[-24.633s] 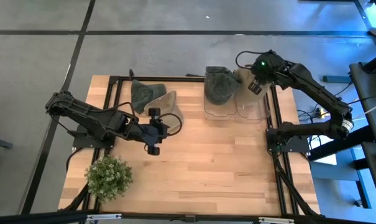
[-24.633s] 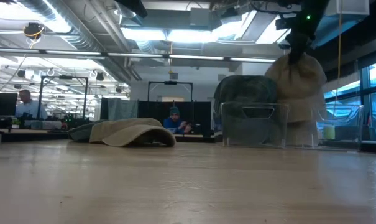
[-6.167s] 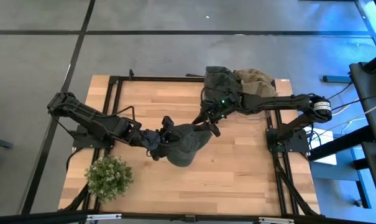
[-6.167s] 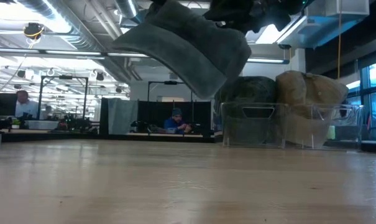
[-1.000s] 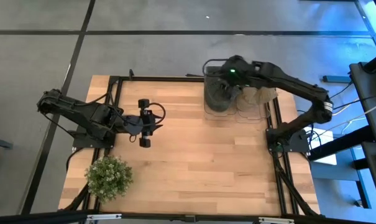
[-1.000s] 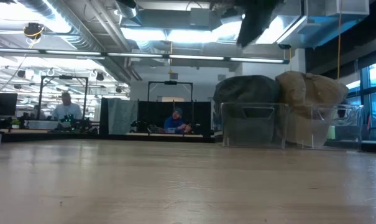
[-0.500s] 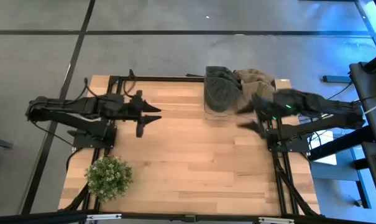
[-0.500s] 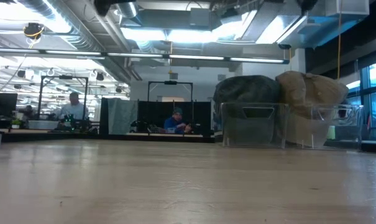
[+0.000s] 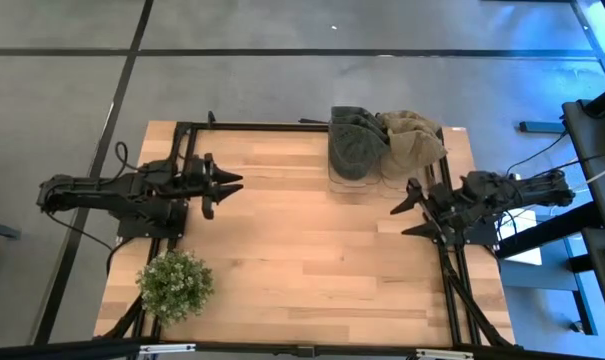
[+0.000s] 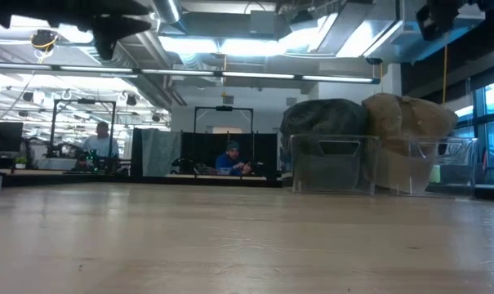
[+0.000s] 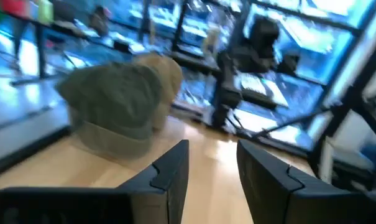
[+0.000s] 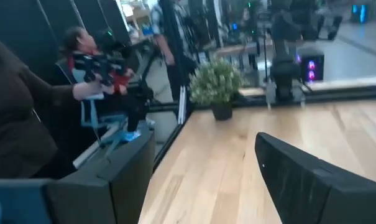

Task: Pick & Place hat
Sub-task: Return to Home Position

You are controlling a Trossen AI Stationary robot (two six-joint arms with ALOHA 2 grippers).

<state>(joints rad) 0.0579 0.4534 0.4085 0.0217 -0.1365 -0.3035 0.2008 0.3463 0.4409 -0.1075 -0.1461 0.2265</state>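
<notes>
A dark green hat (image 9: 354,146) and a tan hat (image 9: 414,140) each sit in a clear bin at the table's far right; the low view shows the green hat (image 10: 324,118) and the tan hat (image 10: 406,118) bulging over the bin rims. My left gripper (image 9: 237,185) hovers open near the table's left edge, pointing level toward the right, with nothing between its fingers (image 11: 172,174). My right gripper (image 9: 400,221) hovers open at the right edge, just in front of the bins, pointing level toward the left and holding nothing, as the right wrist view (image 12: 206,168) shows.
A small potted plant (image 9: 175,285) stands at the near left corner. The two clear bins (image 10: 336,163) stand side by side at the far right. Bare wooden tabletop (image 9: 312,250) lies between the arms. People sit and stand in the room beyond the table.
My right gripper has swung from above the green hat's bin toward the table's right and near edges and tipped from pointing down to level. My left arm has folded back toward the left edge; its gripper has rolled and tipped to level. The hats on the table's left have moved into the bins.
</notes>
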